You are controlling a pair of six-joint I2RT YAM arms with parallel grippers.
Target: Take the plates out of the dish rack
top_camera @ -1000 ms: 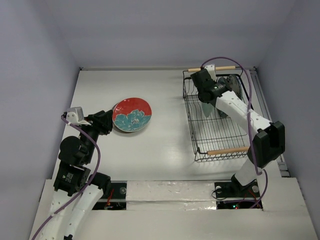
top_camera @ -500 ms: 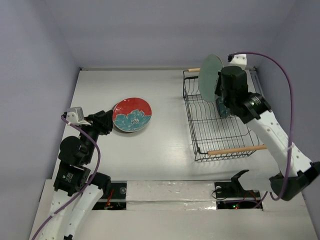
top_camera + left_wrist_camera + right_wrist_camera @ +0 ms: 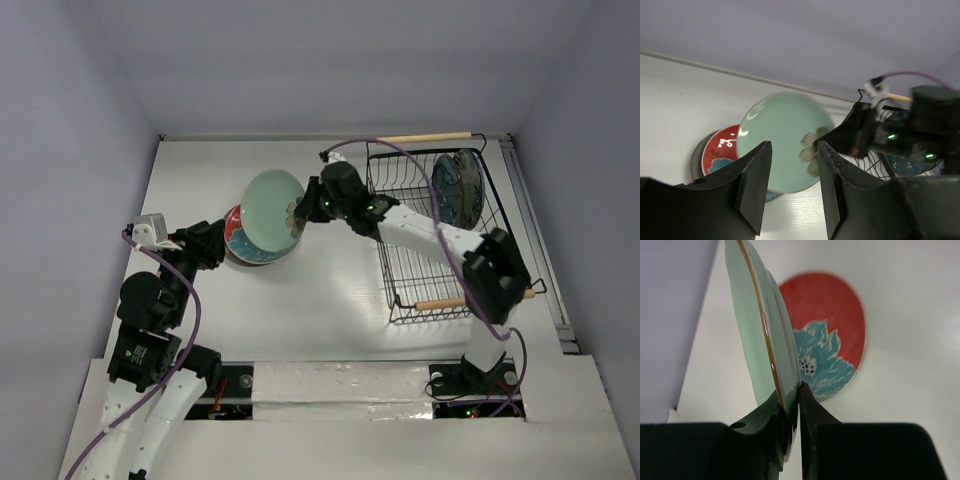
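Observation:
My right gripper (image 3: 303,208) (image 3: 790,388) is shut on the rim of a teal-green plate (image 3: 272,205) (image 3: 747,335) (image 3: 780,125). It holds the plate tilted on edge just above a red plate with a teal flower (image 3: 238,243) (image 3: 832,315) (image 3: 720,150), which lies flat on the table. My left gripper (image 3: 218,240) (image 3: 793,145) is open and holds nothing. It sits low at the red plate's left edge. The black wire dish rack (image 3: 385,250) stands at the right. A dark patterned plate (image 3: 457,188) (image 3: 910,165) stands upright in its far end.
The rack has two wooden handles, one at the far end (image 3: 425,137) and one at the near end (image 3: 455,302). My right arm (image 3: 420,232) reaches leftward across the rack's middle. Grey walls close in the white table (image 3: 330,290) at the back and on both sides.
The right arm lifted the teal-green plate out of the rack and swung it left, to over the red plate. The left arm has not moved.

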